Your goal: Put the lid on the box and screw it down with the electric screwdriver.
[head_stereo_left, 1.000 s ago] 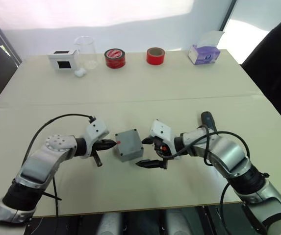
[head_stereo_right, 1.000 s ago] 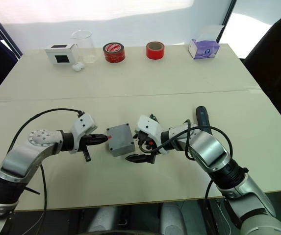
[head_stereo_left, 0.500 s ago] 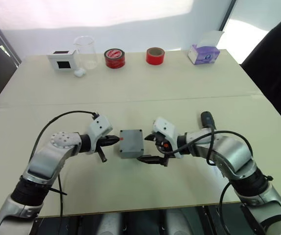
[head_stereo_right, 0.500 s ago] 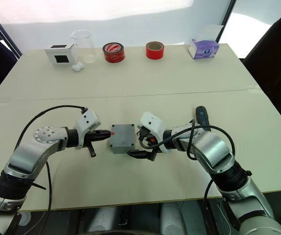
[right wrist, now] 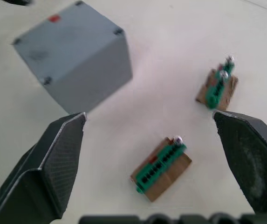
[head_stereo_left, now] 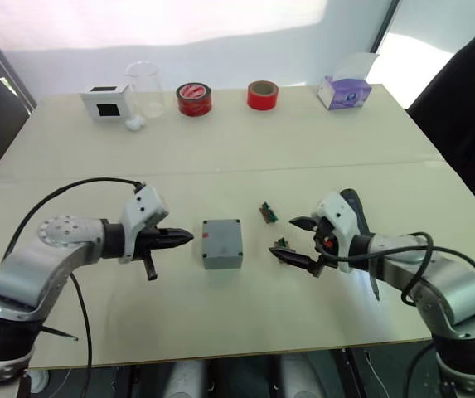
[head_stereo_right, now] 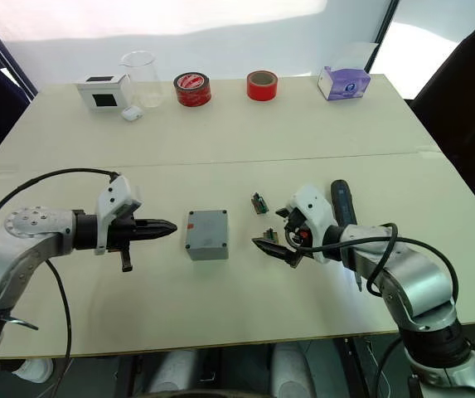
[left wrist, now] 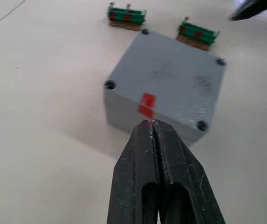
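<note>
Count on the desk [head_stereo_left: 320, 141]: 1 grey box [head_stereo_left: 222, 244] mid-desk, lid on. 2 small green terminal-block boards [head_stereo_left: 268, 212] [head_stereo_left: 283, 245] beside it. 1 electric screwdriver [head_stereo_right: 341, 207] toward the right edge. Along the far edge: 2 red tape rolls [head_stereo_left: 194, 99] [head_stereo_left: 263, 94], 1 clear beaker [head_stereo_left: 145, 87], 1 white box with black window [head_stereo_left: 106, 102], 1 small white item [head_stereo_left: 135, 123] next to it, 1 purple tissue box [head_stereo_left: 345, 91]. My end effectors: 2, left [head_stereo_left: 179, 239] and right [head_stereo_left: 302, 242].
</note>
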Robot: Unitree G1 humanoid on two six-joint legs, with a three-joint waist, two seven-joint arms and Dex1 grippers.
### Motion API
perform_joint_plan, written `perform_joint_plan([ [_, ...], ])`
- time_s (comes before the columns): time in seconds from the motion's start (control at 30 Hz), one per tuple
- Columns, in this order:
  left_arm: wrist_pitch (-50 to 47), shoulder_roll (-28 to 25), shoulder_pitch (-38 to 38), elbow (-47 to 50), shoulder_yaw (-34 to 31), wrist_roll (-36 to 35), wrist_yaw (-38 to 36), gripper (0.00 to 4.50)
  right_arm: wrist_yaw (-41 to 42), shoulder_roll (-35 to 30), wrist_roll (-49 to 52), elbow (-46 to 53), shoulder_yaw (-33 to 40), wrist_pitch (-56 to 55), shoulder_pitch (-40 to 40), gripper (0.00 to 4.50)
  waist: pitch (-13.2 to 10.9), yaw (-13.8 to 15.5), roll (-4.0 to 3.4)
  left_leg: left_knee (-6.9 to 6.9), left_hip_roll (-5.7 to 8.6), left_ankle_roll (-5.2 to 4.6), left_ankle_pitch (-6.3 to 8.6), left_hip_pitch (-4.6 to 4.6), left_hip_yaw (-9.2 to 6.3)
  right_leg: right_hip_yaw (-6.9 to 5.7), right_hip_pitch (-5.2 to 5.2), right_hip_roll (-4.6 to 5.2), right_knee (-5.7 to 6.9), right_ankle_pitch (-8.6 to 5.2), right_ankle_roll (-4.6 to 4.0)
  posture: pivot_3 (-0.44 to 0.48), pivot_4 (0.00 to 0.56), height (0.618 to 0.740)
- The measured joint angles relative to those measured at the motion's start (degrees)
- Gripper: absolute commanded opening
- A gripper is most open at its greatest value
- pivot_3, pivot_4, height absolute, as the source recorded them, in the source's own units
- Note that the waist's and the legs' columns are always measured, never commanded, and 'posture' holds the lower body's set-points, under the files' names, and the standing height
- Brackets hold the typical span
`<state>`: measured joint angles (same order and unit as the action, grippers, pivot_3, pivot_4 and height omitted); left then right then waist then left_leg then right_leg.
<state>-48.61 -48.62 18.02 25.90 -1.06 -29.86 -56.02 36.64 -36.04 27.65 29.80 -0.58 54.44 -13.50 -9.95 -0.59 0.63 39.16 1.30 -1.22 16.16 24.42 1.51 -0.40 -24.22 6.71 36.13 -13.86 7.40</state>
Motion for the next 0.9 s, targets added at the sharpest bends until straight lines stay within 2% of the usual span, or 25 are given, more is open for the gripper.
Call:
perform_joint_plan([
  [0.17, -0.7, 0.0, 0.0, 0.0, 0.0, -1.1, 0.8, 0.0, -1.0, 1.1, -0.5, -0.9, -0.1, -2.2, 0.3, 1.89, 0.0, 0.0, 0.0, 0.0, -0.01, 0.0, 0.0, 0.0, 0.0, 0.0, 0.0, -0.02, 0.0, 0.0, 0.0, 0.0, 0.15, 0.74],
  [0.83, -2.0, 0.4, 0.9, 1.2, 0.4, -2.7, 3.7, 0.0, -1.9, 2.3, -4.4, -6.6, -3.0, -6.9, 1.3, 1.89, 0.0, 0.0, 0.0, 0.0, 0.0, 0.01, -0.01, -0.01, -0.01, 0.0, 0.02, -0.02, 0.0, 0.0, 0.0, 0.0, 0.15, 0.74],
  [0.9, -2.0, 0.2, 0.9, 1.2, 0.4, -2.7, 3.7, 0.0, -1.9, 2.3, -4.5, -6.6, -3.2, -6.9, 1.1, 1.35, 0.0, 0.0, 0.0, 0.0, 0.0, 0.01, -0.01, -0.01, -0.01, 0.0, 0.02, -0.02, 0.0, 0.0, 0.0, 0.0, 0.15, 0.74],
])
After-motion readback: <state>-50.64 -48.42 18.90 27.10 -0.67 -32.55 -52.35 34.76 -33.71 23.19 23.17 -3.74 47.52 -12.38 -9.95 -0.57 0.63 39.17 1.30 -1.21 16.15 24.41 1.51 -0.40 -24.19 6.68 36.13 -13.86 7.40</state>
